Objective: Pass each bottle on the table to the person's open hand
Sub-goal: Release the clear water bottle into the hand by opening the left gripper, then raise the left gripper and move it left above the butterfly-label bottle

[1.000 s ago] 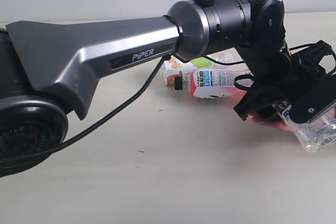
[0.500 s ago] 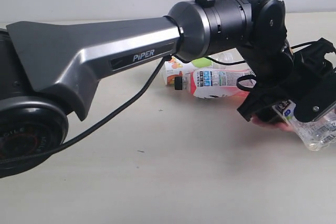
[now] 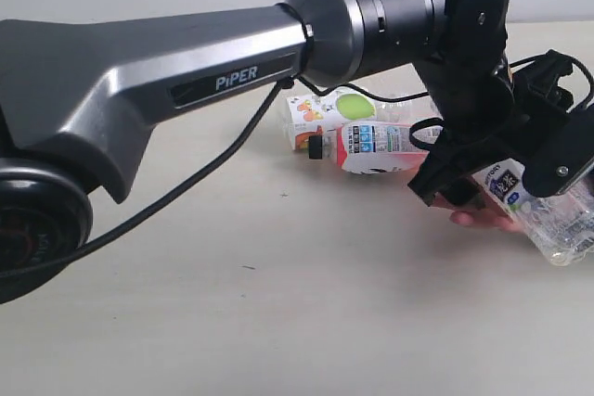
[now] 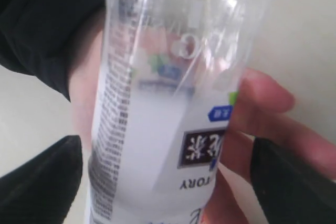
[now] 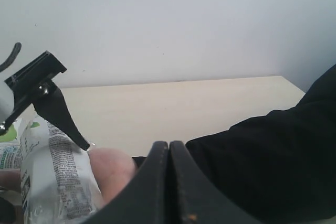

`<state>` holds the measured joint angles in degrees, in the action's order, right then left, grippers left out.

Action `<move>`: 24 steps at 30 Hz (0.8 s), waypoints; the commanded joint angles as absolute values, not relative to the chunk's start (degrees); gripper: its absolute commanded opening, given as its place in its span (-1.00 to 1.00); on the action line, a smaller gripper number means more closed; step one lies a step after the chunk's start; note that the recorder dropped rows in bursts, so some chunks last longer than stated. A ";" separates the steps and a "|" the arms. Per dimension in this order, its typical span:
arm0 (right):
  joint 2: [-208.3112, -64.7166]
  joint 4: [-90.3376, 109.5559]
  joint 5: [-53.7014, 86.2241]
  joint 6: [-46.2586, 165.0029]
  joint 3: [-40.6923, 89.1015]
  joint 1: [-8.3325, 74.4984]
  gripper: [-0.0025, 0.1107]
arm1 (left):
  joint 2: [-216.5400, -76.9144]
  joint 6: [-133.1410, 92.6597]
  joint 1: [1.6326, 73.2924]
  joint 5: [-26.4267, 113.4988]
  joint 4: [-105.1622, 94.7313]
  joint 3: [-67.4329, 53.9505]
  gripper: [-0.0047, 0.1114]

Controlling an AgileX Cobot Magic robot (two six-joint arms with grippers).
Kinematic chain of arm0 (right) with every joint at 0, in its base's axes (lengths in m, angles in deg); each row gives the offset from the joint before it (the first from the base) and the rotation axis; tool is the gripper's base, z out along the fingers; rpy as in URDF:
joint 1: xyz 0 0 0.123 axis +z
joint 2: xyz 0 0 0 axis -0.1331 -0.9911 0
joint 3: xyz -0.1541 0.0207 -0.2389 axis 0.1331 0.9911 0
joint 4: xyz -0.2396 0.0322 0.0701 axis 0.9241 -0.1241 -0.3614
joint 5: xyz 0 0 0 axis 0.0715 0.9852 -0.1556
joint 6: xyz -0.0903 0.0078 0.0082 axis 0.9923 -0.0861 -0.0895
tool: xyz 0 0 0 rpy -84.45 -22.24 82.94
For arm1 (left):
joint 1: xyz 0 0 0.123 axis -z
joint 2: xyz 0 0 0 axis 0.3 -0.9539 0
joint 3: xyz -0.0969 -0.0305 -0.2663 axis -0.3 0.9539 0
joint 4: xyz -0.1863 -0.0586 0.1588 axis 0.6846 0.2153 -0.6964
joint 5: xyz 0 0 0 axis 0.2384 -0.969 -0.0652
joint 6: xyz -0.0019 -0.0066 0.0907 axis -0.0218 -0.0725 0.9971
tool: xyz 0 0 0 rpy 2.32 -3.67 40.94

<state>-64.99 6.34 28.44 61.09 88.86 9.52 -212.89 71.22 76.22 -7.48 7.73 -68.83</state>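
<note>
The slim white-label bottle [image 3: 549, 218] lies in the person's open hand [image 3: 483, 220] at the right edge of the table [image 3: 278, 312]. My left gripper [image 3: 501, 183] straddles it, open, and the left wrist view shows both black fingers standing off the bottle [image 4: 152, 129]. There the hand's fingers [image 4: 273, 103] curl under the label between the jaws of that gripper [image 4: 168, 177]. The right gripper [image 5: 169, 182] is shut on nothing, close to the hand [image 5: 113, 169] and bottle [image 5: 52, 182]. Two more bottles lie behind: one fruit-print [image 3: 311, 122] with a green apple, and one pink-red [image 3: 385, 146] with a black cap.
My left arm's grey link [image 3: 186, 90] spans the exterior view from left to right and hides part of the table. A black cable [image 3: 204, 187] hangs under it. The person's black sleeve [image 5: 262, 171] fills the space beside the right gripper.
The left gripper's jaws have spread wider and come off the bottle, which stays in the hand. The left arm has risen a little, uncovering more of the green-apple bottle.
</note>
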 commanded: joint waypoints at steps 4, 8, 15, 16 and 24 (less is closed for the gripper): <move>-64.72 6.53 27.79 61.57 89.10 9.07 -0.96 | -210.74 69.95 76.28 -9.31 7.33 -69.31 0.51; -64.72 6.53 27.79 61.57 89.10 9.07 -0.96 | -209.53 67.86 76.28 -10.73 7.33 -69.31 0.50; -64.72 6.70 27.79 61.57 89.10 9.07 -0.96 | -206.86 63.44 76.28 -13.16 5.16 -69.31 0.50; -64.72 6.70 27.79 61.57 89.10 9.07 -0.96 | -206.75 62.67 76.28 -13.57 4.40 -69.31 0.50; -64.72 6.70 27.79 61.57 89.10 9.07 -0.96 | -205.30 48.45 76.28 -18.90 -7.93 -69.31 0.43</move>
